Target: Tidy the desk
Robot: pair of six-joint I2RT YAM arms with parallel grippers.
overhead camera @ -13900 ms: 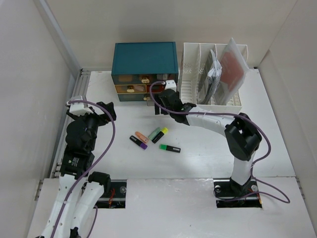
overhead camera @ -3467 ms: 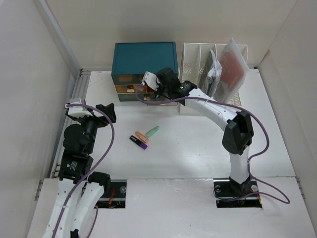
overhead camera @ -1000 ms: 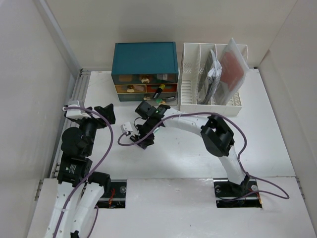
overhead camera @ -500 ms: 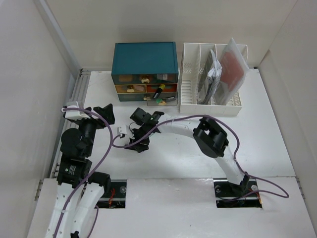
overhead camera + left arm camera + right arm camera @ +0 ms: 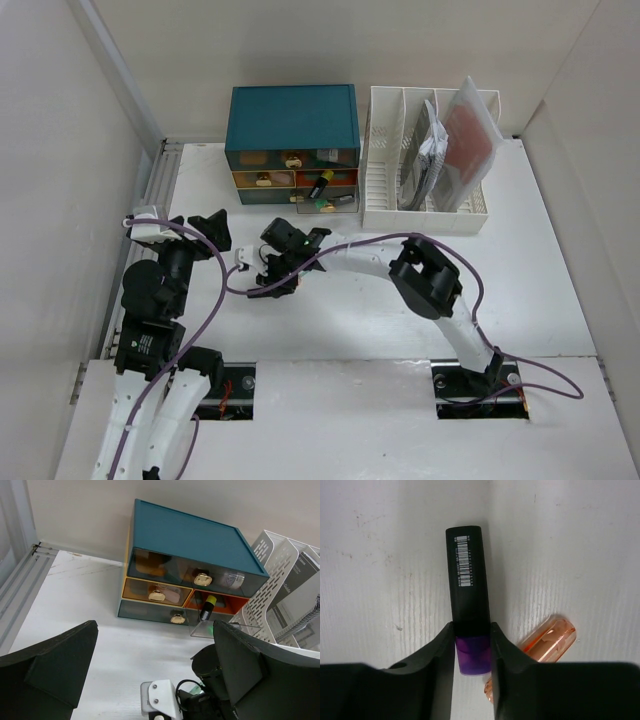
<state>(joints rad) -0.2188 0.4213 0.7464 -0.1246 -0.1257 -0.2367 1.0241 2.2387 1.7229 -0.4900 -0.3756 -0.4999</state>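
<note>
On the white desk (image 5: 540, 260) lies a black highlighter with a purple cap (image 5: 467, 580). My right gripper (image 5: 472, 647) is shut on it, both fingers pressed against its sides at the purple end. An orange highlighter (image 5: 550, 637) lies just right of it, touching the right finger. From above, the right gripper (image 5: 278, 285) is low over the desk's left middle and hides both pens. My left gripper (image 5: 155, 650) hangs open and empty at the left, fingers (image 5: 65, 655) spread wide; the top view shows this gripper (image 5: 205, 228) left of the right wrist.
A teal drawer cabinet (image 5: 293, 115) stands at the back, its middle right drawer (image 5: 325, 200) pulled out with highlighters (image 5: 206, 608) inside. A white slotted file rack (image 5: 385, 170) holding papers stands to its right. A metal rail (image 5: 160, 190) runs along the left edge.
The right gripper's jaws have closed onto the purple highlighter, and its wrist has shifted down and toward the front left. The left arm has stayed where it was.
</note>
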